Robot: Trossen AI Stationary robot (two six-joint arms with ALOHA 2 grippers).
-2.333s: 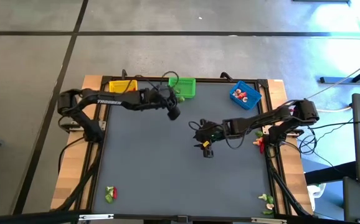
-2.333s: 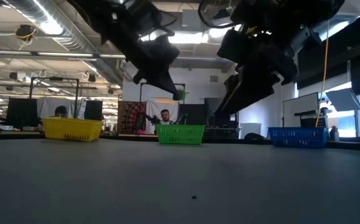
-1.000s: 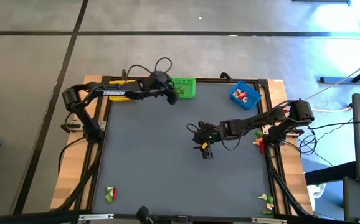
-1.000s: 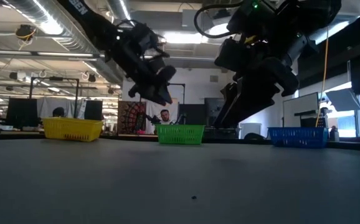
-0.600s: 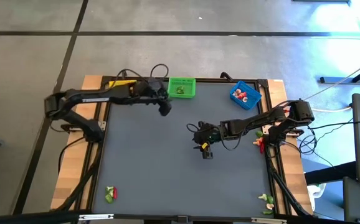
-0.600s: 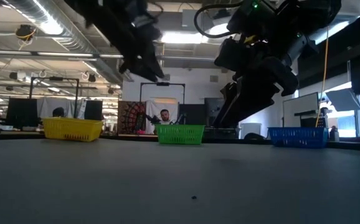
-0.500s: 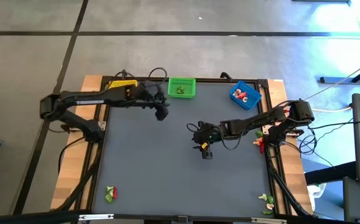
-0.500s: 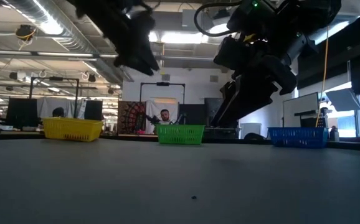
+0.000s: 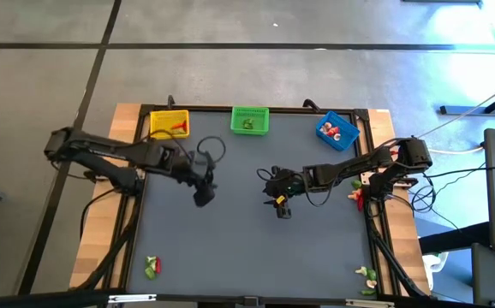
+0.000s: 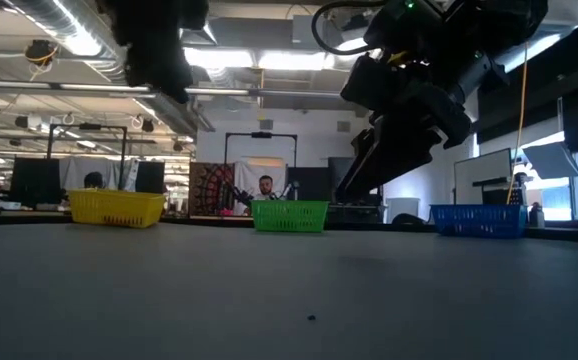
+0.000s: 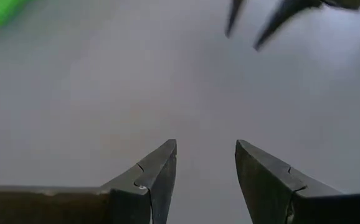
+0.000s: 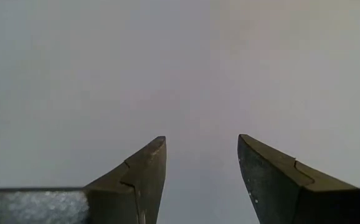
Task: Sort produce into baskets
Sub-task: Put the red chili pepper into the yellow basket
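Three baskets stand along the table's far edge: yellow (image 9: 169,123), green (image 9: 249,121) with a green piece inside, and blue (image 9: 337,130) with red pieces inside. Loose produce lies at the near left corner (image 9: 152,267), at the near right corner (image 9: 367,275) and by the right edge (image 9: 356,198). My left gripper (image 9: 203,198) hangs open and empty above the bare mat, left of centre. My right gripper (image 9: 283,210) stands open and empty above the mat's middle. Both wrist views show only grey mat between the fingers.
The grey mat (image 9: 247,239) lies bare between the two arms and toward the near edge. Wooden strips (image 9: 98,248) run along the table's sides. Beyond the far edge the low view shows a room with desks and a seated person (image 10: 265,188).
My left gripper has swung from beside the green basket at the far edge toward the near edge and the table's left, rising as it went, and hangs empty over the mat. My right gripper has kept still.
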